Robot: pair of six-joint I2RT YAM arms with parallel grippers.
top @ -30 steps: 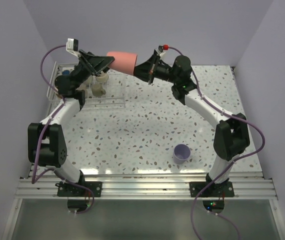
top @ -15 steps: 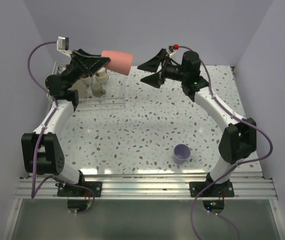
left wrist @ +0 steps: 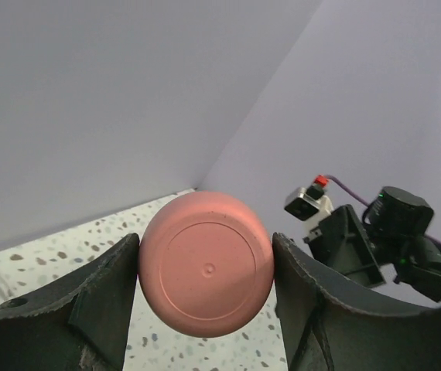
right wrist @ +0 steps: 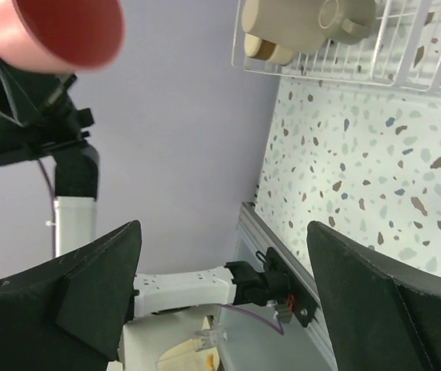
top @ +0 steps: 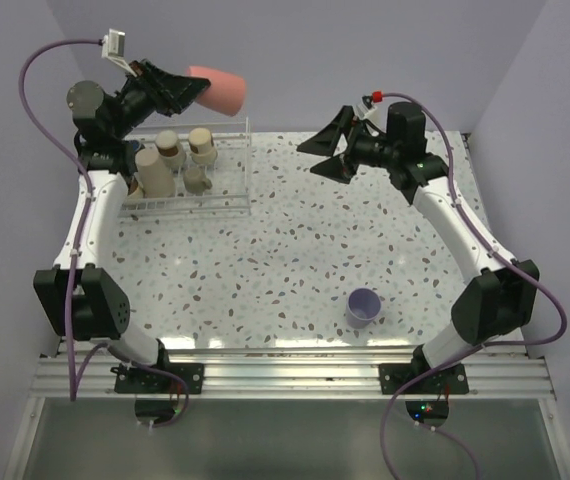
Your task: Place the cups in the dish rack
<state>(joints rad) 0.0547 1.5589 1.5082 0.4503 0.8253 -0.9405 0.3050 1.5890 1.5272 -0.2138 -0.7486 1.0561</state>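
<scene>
A salmon-red cup (top: pixel 221 92) hangs on its side in the air above the white wire dish rack (top: pixel 248 150), with my left gripper (top: pixel 195 90) shut on it. In the left wrist view the cup's round base (left wrist: pixel 206 270) fills the gap between the two fingers (left wrist: pixel 104 301). Several beige and brown cups (top: pixel 155 170) stand in the rack. A lavender cup (top: pixel 364 306) sits alone on the table, near the front right. My right gripper (top: pixel 310 160) hovers open and empty to the right of the rack. The right wrist view shows the red cup (right wrist: pixel 58 31) and the rack (right wrist: pixel 406 46).
The rack stands in the back left corner against the lavender walls. The speckled tabletop (top: pixel 295 250) lies between the arms. The aluminium rail (top: pixel 295 375) with both arm bases runs along the near edge.
The right gripper let go of the red cup, opened and drew back to the right. The left arm lifted the cup up and to the left, over the rack.
</scene>
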